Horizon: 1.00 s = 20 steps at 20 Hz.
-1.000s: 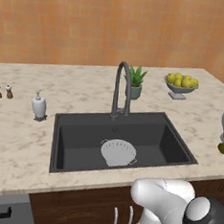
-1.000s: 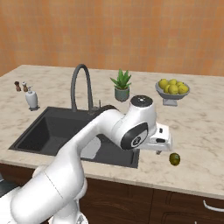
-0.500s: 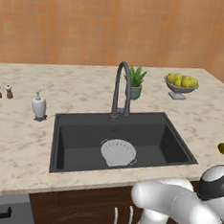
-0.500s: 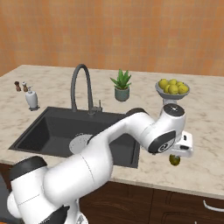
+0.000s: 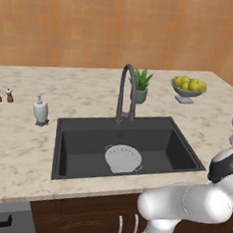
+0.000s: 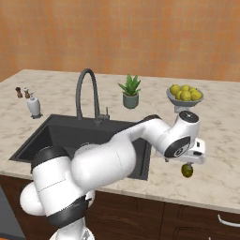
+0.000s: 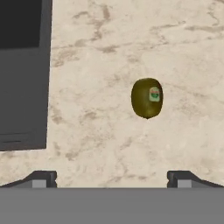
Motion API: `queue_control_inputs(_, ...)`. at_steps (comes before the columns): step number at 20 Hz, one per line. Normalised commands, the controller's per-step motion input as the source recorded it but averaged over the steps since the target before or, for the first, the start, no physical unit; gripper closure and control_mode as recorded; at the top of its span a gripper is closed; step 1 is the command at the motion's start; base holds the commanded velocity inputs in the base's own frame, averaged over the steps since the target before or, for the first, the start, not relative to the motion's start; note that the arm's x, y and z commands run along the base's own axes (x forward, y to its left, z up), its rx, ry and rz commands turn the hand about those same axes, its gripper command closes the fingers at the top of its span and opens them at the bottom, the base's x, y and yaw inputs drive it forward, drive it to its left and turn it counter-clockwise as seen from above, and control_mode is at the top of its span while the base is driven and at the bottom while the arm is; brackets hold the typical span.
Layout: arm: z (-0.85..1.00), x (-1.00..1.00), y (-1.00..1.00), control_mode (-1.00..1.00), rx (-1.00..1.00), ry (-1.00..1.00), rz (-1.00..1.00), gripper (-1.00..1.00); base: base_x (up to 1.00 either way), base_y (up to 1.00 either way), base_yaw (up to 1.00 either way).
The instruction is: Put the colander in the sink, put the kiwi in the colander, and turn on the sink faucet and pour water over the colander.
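**Inspector A:** Status. The white round perforated colander (image 5: 123, 158) sits on the floor of the dark grey rectangular sink (image 5: 75, 150), near the middle. The small brownish-green oval kiwi (image 7: 147, 98) lies on the speckled beige stone counter (image 6: 225, 140), to the right of the basin and toward the near edge. The two-finger gripper (image 7: 111, 177) hangs over it with jaws spread wide and nothing between them.

**Inspector B:** So the step in hand is the pick of the fruit. Is alignment acceptable?

**Inspector A:** Not quite. In the hand view the kiwi sits off the midline between the fingertips (image 7: 41, 178), toward one finger (the sticker faces up, so the fruit lies on its side). I judge the hand should shift sideways until the fruit is centred, then descend.

**Inspector B:** Hazards?

**Inspector A:** The fruit is round and may roll if one finger touches first. Close across the narrow axis, low on the body, gently. Then lift clear of the sink rim before carrying left to the colander. The tall dark grey gooseneck faucet (image 5: 126, 92) stands at the far edge, out of that path.
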Motion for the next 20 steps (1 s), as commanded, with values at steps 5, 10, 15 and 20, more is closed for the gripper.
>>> queue_control_inputs(5, -0.50, 0.54, -0.13, -1.00, 0.00, 0.08, 0.00, -1.00, 0.00, 0.00, 0.00)
queue_control_inputs(10, -0.41, 0.30, -0.41, -1.00, 0.00, 0.06, 0.00, -1.00, 0.00, 0.00, 0.00)
queue_control_inputs(15, -0.26, 0.28, -0.38, -1.00, 0.00, 0.00, 0.00, -1.00, 0.00, 0.00, 0.00)
queue_control_inputs(20, -0.26, 0.31, -0.24, -1.00, 0.00, 0.01, 0.00, -1.00, 0.00, 0.00, 0.00)
